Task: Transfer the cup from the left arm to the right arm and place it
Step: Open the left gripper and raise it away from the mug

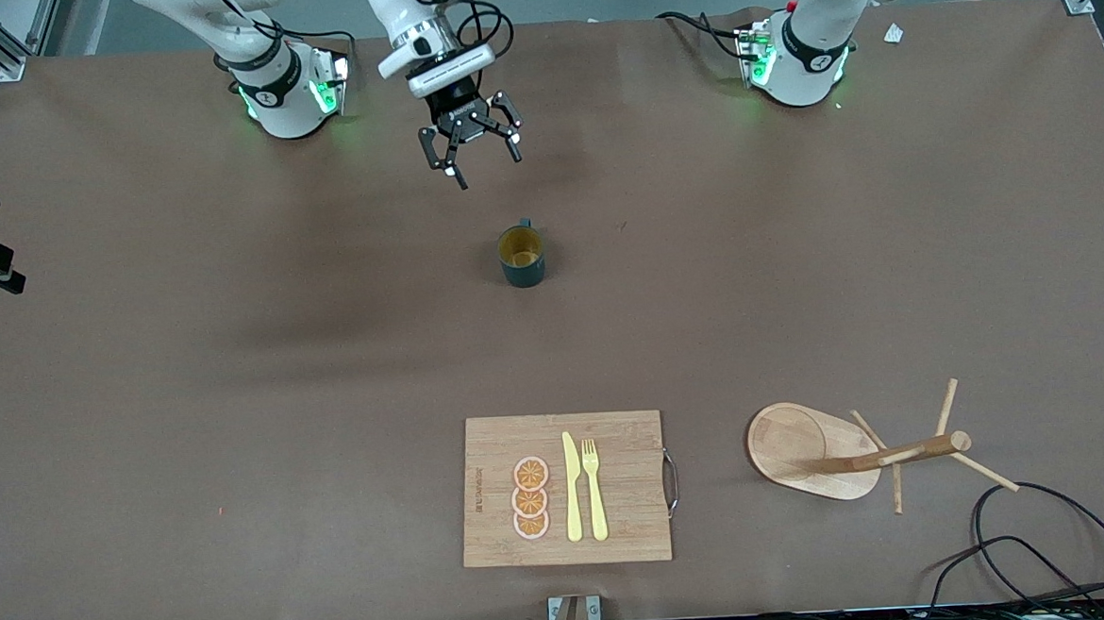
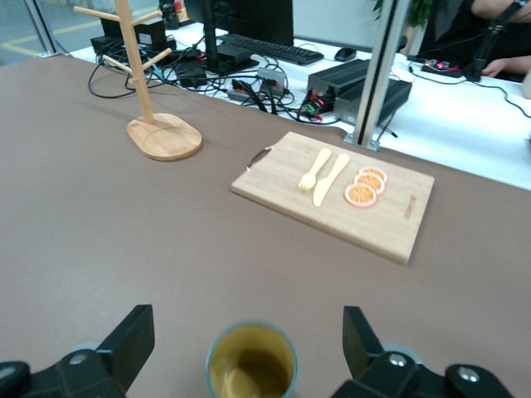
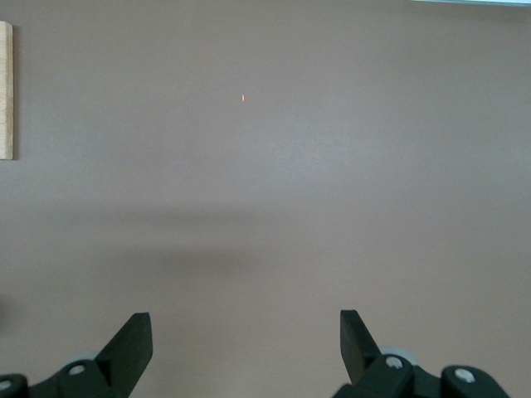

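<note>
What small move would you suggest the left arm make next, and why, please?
Probably ease the left gripper down toward the cup: it hangs open above the table, the cup stands upright and unheld, and the left wrist view shows it centred between the fingers. The right gripper waits open.

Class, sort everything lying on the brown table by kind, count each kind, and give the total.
Cup: 1
Cutting board: 1
Orange slices: 3
Knife: 1
Fork: 1
Wooden mug stand: 1
Total: 8
</note>
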